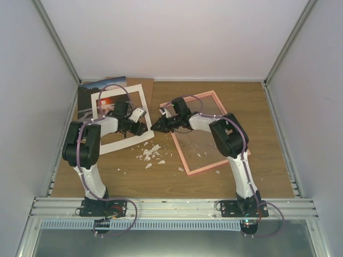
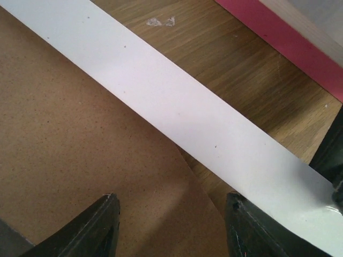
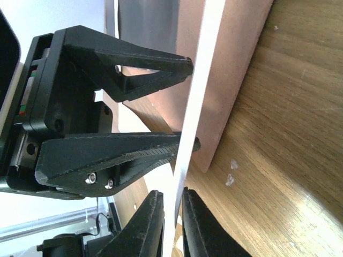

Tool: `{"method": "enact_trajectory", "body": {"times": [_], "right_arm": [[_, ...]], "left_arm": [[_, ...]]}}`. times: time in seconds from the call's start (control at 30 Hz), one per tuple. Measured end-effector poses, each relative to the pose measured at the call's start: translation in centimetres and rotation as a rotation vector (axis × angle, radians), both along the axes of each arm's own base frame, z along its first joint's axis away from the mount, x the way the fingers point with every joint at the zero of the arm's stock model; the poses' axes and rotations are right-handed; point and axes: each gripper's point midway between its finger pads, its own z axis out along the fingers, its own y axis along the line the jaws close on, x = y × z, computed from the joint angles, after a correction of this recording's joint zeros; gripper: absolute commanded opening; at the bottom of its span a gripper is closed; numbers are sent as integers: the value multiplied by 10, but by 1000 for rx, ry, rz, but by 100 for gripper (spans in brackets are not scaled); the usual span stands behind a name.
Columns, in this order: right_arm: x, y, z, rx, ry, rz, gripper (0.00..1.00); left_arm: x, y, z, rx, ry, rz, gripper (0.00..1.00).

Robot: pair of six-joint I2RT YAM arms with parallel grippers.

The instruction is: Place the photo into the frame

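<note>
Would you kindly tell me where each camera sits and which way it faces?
Top external: high behind the bases, looking down on the table; left arm and right arm show.
Left wrist: above the white mat and backing board, looking down; left tool's fingers show.
Right wrist: low, facing the mat edge-on; right tool and left tool show.
Shared: all three see the mat.

The photo (image 1: 90, 92) lies only partly hidden under the white mat (image 1: 120, 143).

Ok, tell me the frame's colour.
The frame is bright pink, clearest in the left wrist view.
</note>
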Motion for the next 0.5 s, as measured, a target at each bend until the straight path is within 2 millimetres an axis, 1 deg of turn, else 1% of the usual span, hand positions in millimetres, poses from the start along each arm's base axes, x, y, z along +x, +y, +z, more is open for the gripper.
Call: {"method": "enact_trajectory", "body": {"times": [0.07, 0.13, 0.37, 0.4, 0.5], "right_arm": [[0, 0, 1, 3, 6, -3, 18], [0, 1, 2, 9, 13, -2, 19], [-1, 2, -6, 10, 53, -4, 19], [0, 3, -7, 10, 55, -5, 18], [7, 8, -6, 16, 51, -9, 8]], "left_arm": [[0, -2, 0, -9, 2, -5, 55], [0, -3, 1, -18, 3, -8, 55], [0, -6, 1, -34, 7, -18, 54], [0, -7, 1, -34, 7, -20, 55], [-2, -11, 1, -35, 7, -30, 55]]}}
